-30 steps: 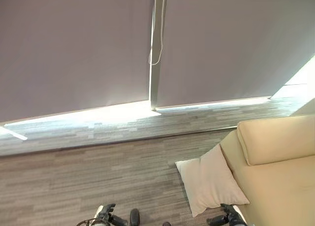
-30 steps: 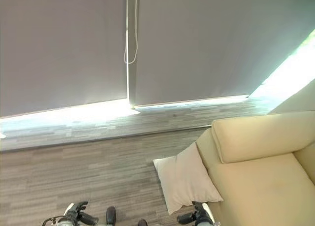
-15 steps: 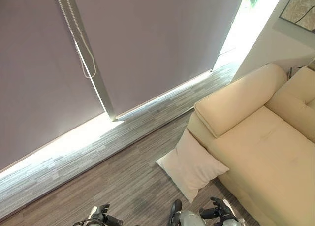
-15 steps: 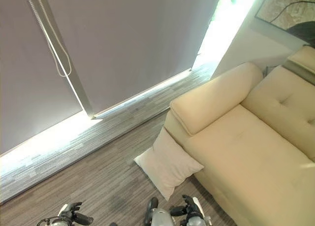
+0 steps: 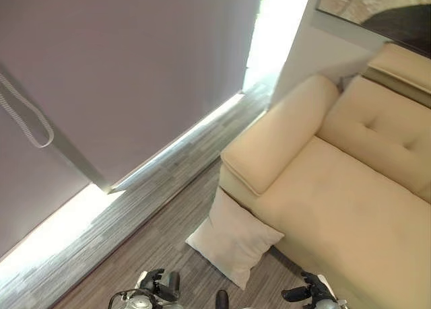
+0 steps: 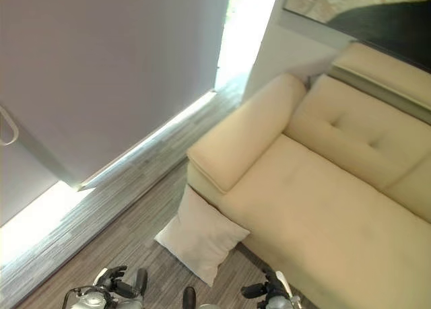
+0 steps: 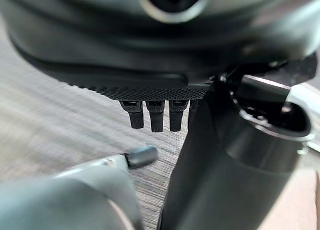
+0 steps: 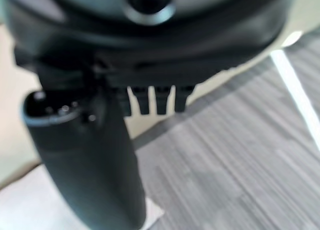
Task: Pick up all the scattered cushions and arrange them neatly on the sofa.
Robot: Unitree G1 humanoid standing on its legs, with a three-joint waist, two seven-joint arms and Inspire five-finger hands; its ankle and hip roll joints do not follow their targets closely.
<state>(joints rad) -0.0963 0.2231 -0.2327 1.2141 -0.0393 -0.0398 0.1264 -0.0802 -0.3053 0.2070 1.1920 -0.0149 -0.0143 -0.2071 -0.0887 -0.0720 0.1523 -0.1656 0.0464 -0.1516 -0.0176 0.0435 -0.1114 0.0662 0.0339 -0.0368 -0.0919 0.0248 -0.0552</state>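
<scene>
1. Approaching is the step in hand, as I judge it: a white cushion (image 5: 234,245) lies on the grey floor (image 5: 155,221), leaning against the end of the cream sofa (image 5: 337,208), just below its armrest (image 5: 276,144). Nothing has been picked up yet.
2. Both hands sit low at the near edge of the head views and hold nothing. The left hand (image 5: 159,285) shows its fingers (image 7: 155,116) hanging straight and relaxed in its wrist view; the right hand (image 5: 306,297) likewise has straight, loose fingers (image 8: 150,100), with the floor and the sofa's pale edge beyond them.
3. Next, I judge, the robot needs to close in on the cushion, bring a hand down to its near corner, take hold and lift it onto the sofa seat, which lies bare.
4. Compared with half a second ago, the whole view has swung right: the sofa takes up more of it, the grey blind (image 5: 121,73) and its cord (image 5: 27,124) have slid left. That is camera motion; the cushion itself keeps its place against the sofa.
</scene>
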